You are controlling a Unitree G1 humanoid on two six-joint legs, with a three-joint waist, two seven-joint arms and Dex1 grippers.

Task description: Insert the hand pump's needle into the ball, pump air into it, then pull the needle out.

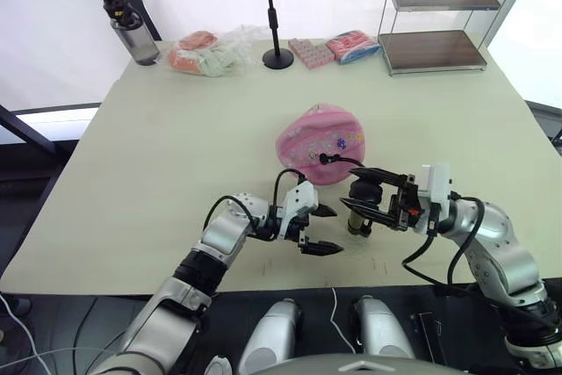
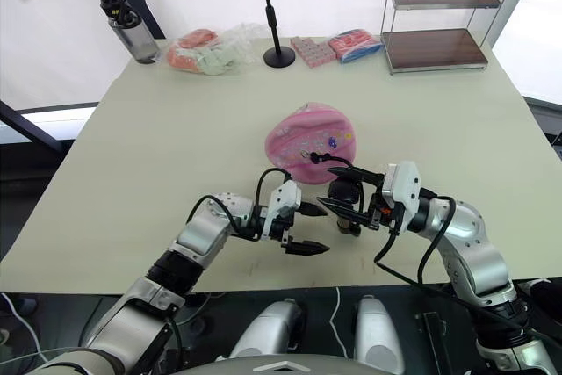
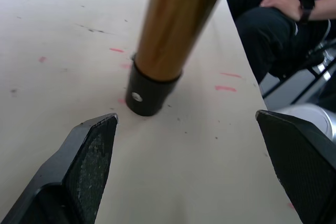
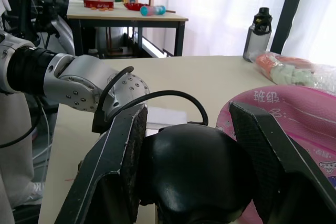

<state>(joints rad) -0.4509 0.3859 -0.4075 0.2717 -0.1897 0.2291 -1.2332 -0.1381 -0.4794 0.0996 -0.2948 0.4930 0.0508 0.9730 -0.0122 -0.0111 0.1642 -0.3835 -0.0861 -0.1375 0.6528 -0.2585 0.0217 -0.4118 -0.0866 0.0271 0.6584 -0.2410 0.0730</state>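
Two grippers sit near my table's (image 1: 158, 155) front edge. My right gripper (image 1: 369, 198) has its jaws clamped on the black knob of the hand pump (image 1: 359, 213), which stands upright on the table. My left gripper (image 1: 323, 229), jaws spread wide and empty, waits just beside the pump's base. Behind them lies the pink ball (image 1: 320, 143), partly deflated, with the pump's black hose (image 1: 341, 160) arching onto it

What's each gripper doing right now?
Left gripper: open, holding nothing.
Right gripper: closed around the black knob handle of the upright gold-bronze hand pump.
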